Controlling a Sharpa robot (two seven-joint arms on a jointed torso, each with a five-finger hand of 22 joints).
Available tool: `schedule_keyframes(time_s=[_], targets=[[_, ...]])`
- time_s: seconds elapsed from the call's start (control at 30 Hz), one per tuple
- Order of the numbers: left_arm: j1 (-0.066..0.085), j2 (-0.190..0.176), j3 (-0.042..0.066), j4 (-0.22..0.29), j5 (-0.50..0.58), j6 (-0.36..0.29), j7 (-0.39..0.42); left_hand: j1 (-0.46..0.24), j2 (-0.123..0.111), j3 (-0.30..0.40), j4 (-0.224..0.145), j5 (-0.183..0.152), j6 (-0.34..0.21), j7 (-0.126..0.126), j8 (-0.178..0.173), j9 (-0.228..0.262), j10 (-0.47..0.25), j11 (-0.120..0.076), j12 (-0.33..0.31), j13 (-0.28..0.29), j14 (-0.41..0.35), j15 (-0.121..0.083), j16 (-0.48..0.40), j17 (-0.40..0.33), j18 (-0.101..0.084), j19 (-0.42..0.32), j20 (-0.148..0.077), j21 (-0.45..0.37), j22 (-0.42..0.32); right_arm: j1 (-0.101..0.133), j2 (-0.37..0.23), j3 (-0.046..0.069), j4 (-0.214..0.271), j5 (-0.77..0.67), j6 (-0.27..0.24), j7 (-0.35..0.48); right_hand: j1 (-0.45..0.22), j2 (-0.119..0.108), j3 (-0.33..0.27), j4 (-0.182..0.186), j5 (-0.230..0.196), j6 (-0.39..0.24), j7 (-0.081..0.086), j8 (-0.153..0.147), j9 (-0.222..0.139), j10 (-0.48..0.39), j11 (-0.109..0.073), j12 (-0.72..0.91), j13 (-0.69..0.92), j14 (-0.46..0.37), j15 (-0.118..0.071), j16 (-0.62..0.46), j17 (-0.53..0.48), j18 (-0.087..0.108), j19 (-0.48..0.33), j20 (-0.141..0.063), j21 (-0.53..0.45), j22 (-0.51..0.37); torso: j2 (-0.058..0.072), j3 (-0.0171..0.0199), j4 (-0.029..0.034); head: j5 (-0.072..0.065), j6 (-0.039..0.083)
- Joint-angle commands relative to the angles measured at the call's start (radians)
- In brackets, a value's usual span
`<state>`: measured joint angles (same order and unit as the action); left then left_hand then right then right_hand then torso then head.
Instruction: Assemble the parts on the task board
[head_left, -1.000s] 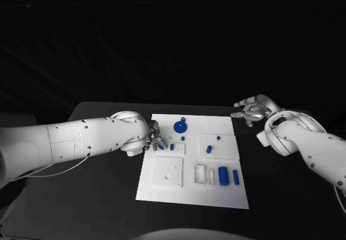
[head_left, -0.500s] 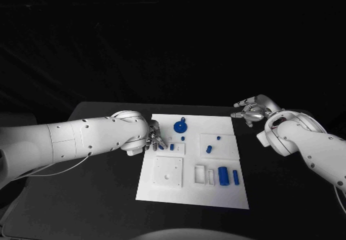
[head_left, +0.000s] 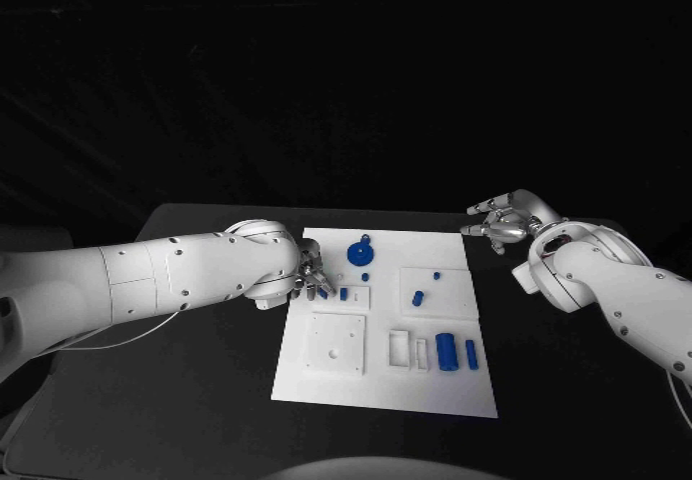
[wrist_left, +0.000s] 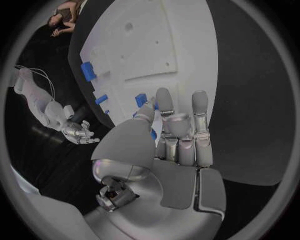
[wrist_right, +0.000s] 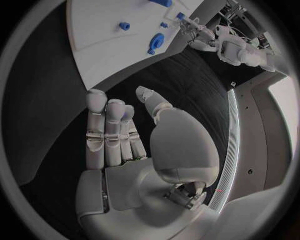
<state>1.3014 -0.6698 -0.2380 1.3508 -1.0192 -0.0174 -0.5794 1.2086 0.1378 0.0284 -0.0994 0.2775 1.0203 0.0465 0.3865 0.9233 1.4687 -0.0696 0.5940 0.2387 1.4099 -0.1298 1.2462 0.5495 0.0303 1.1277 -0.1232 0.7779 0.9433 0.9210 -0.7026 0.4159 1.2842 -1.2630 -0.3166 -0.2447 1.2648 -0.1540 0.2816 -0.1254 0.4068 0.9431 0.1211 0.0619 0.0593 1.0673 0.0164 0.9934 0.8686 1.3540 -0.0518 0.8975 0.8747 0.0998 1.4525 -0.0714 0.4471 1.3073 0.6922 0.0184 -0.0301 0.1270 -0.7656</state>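
1. Task board: white plate flat on the black table, squarely before me. I judge it rigid and not something to lift.

2. Near row: two upright-lying blue cylinders, the thick one and a thin one just beside it, next to white rectangular slots. I take them for light, hard, smooth plastic, likely to roll; best pinched across the middle of the length.

3. White square block with small holes, left of the slots. Stiff, I judge; a receiving part.

4. Mid row: short blue peg on the right-hand square; tiny blue piece close to my left fingers. Small and slippery, I expect; a fingertip pinch only.

5. Left hand: over the board's left edge, fingers bent, the middle ones curled in, pinching a small blue piece between thumb and finger.

6. Far row: blue round part with a tab, I guess a gear or knob; grip by the rim.

7. Right hand: off the board past its far right corner, above the table, fingers extended, empty.
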Motion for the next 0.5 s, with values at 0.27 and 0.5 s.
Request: schedule_keyframes(time_s=[0.27, 0.5], targets=[[-0.006, 0.009, -0.004, -0.006, -0.015, 0.050, -0.010, 0.007, -0.010, -0.008, 0.011, -0.010, 0.086, -0.077, 0.006, 0.001, 0.047, -0.007, 0.003, -0.001, 0.005, 0.000, -0.005, 0.006, 0.015, 0.002, 0.000, -0.004, 0.002, -0.002, 0.000, 0.000, 0.000, -0.005, 0.013, 0.007, -0.006, 0.007, -0.004, 0.002, 0.004, -0.003, 0.004, -0.003, 0.000, -0.009, 0.001, 0.002, -0.001, -0.009, 0.000, 0.002, -0.002, 0.017, 0.000, 0.002, -0.006, 0.044, 0.000, 0.0004, 0.0003, -0.002, -0.002], [-0.006, 0.008, -0.004, -0.007, -0.018, 0.070, -0.011, 0.019, -0.004, -0.002, 0.004, -0.010, 0.087, -0.076, 0.007, 0.003, 0.047, -0.007, 0.003, -0.001, 0.006, 0.001, -0.003, 0.010, 0.017, 0.001, 0.003, -0.003, 0.003, -0.002, -0.001, 0.000, 0.000, -0.005, 0.014, 0.007, -0.006, 0.007, -0.004, 0.002, 0.004, -0.003, 0.004, -0.003, 0.000, -0.009, 0.001, 0.002, -0.001, -0.009, 0.000, 0.002, -0.002, 0.017, 0.000, 0.002, -0.006, 0.044, 0.000, -0.0003, 0.0006, -0.002, -0.002]])
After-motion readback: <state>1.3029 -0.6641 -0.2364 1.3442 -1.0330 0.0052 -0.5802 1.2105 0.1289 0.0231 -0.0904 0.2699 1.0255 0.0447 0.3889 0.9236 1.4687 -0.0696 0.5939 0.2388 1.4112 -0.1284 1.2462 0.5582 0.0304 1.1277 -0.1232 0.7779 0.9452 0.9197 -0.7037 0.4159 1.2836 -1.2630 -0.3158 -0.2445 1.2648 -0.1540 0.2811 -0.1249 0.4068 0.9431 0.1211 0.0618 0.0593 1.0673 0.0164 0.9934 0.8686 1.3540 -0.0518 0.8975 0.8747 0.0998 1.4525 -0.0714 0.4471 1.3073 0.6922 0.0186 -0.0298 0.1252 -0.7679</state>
